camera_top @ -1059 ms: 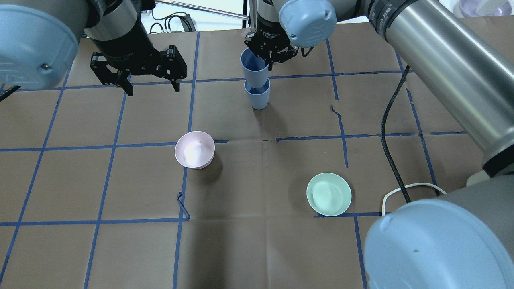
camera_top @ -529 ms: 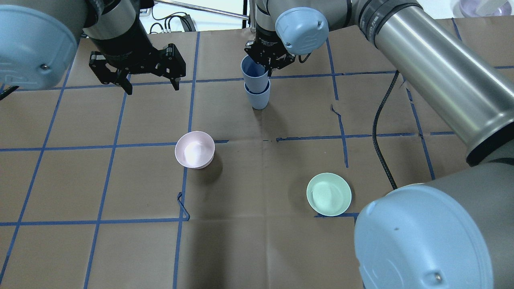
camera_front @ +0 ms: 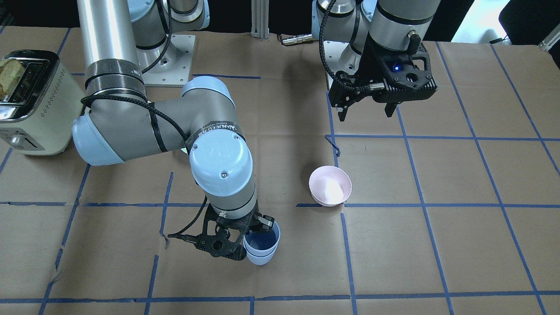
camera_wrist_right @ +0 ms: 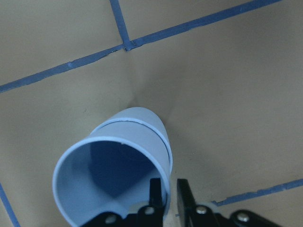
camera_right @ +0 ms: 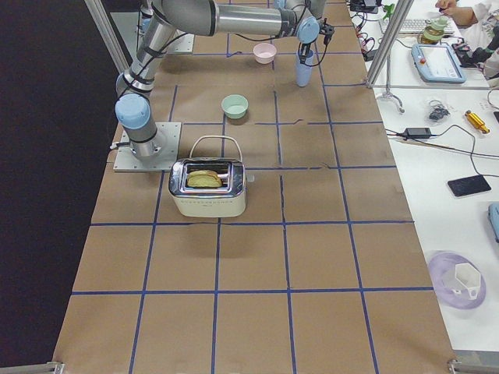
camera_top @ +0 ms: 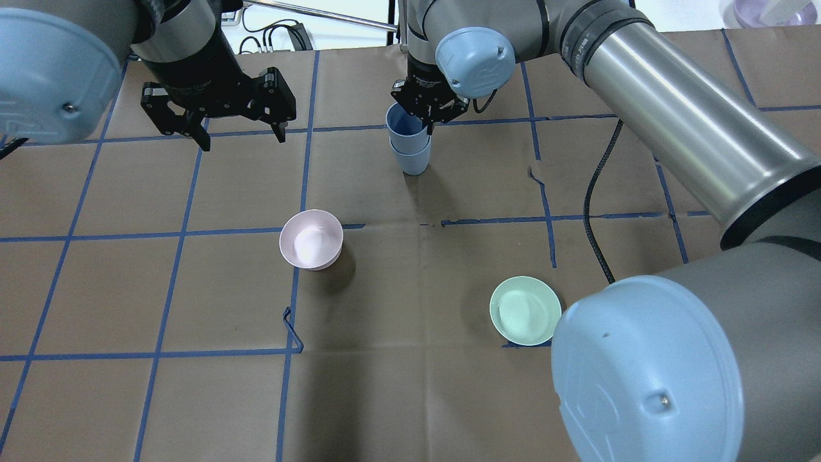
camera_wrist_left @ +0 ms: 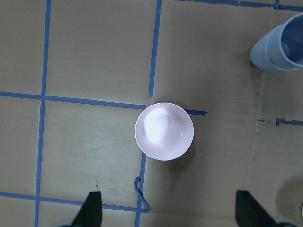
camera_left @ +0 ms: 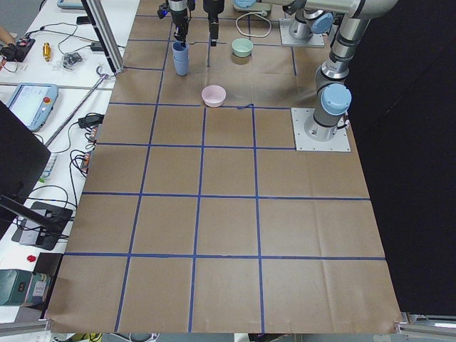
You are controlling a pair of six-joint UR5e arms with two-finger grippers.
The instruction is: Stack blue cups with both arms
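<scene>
Blue upper cup (camera_top: 404, 129) is being let go by right hand (camera_top: 426, 126); left hand (camera_top: 244, 142) gapes empty.

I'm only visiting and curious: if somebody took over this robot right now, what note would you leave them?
Right gripper: opening, its fingers still astride the rim of the upper cup.
Left gripper: open, empty, above the table, well apart from the stack.
Where: the upper cup sits inside the lower cup, which stands on the table.
Done: the two are nested.
Left: finish opening the right gripper, lift it clear, and check that the stack stands by itself.
</scene>
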